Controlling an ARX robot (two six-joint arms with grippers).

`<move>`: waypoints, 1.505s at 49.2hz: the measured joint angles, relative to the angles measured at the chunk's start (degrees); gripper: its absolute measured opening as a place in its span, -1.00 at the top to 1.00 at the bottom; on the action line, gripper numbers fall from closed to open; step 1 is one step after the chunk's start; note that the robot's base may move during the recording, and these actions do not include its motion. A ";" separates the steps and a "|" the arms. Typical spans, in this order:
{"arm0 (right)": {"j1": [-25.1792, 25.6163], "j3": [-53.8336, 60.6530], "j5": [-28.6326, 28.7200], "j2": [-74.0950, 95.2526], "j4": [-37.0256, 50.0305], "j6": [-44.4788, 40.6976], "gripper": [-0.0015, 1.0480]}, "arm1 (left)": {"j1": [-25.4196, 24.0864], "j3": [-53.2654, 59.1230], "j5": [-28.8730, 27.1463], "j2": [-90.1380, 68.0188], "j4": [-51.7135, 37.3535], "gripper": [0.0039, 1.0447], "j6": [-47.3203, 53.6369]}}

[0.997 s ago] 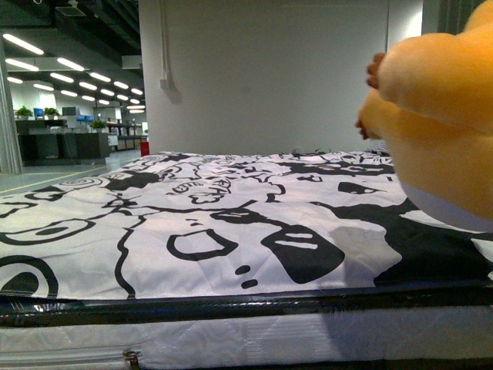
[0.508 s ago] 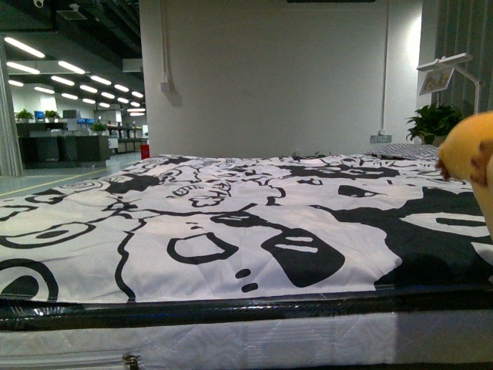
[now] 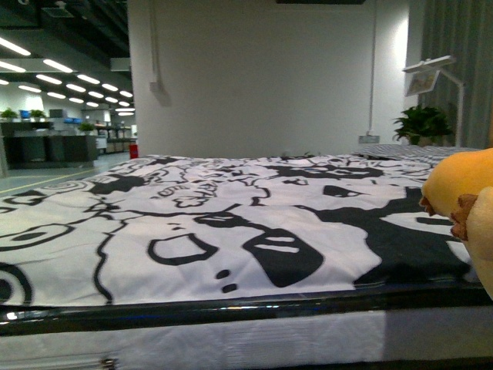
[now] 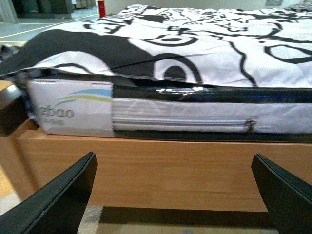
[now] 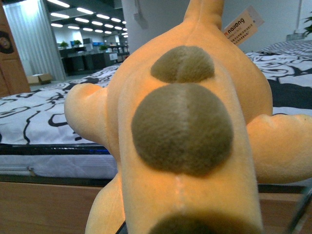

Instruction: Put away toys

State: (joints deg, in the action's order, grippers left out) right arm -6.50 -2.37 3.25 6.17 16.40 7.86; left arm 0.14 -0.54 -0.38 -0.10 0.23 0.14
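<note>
The orange-yellow plush toy [image 3: 462,193] shows at the right edge of the front view, at the height of the bed's surface. In the right wrist view it [image 5: 185,131] fills the picture, with brown round patches down its back and a paper tag [image 5: 243,25]. My right gripper is shut on the plush toy; its fingers are hidden behind the toy. My left gripper [image 4: 178,195] is open and empty, low in front of the bed's wooden frame [image 4: 161,165]. Its two black fingers [image 4: 63,195] stand wide apart.
A bed with a black-and-white patterned cover [image 3: 216,223] spans the front view. Its mattress [image 4: 170,117] lies on the wooden frame. A white wall [image 3: 262,77], a potted plant [image 3: 420,123] and a lamp [image 3: 431,69] stand behind the bed.
The plush toy has moved from large in the upper right of the front view down and right to the right edge. The view has shifted slightly.
</note>
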 joint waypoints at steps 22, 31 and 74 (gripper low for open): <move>0.00 0.00 -0.61 -0.26 -0.02 -0.02 0.86 | 0.02 0.00 0.37 0.00 0.02 -0.88 0.00; 0.00 0.00 -0.50 -0.28 -0.02 -0.04 0.86 | 0.02 0.00 0.35 0.00 0.04 -0.88 0.00; 0.02 0.02 -0.81 -0.28 -0.02 -0.02 0.86 | 0.07 0.00 0.61 -0.02 0.02 -0.88 0.02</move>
State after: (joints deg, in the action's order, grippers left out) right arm -6.48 -2.35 2.44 5.89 16.38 7.84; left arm 0.21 -0.54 0.23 -0.12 0.25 0.16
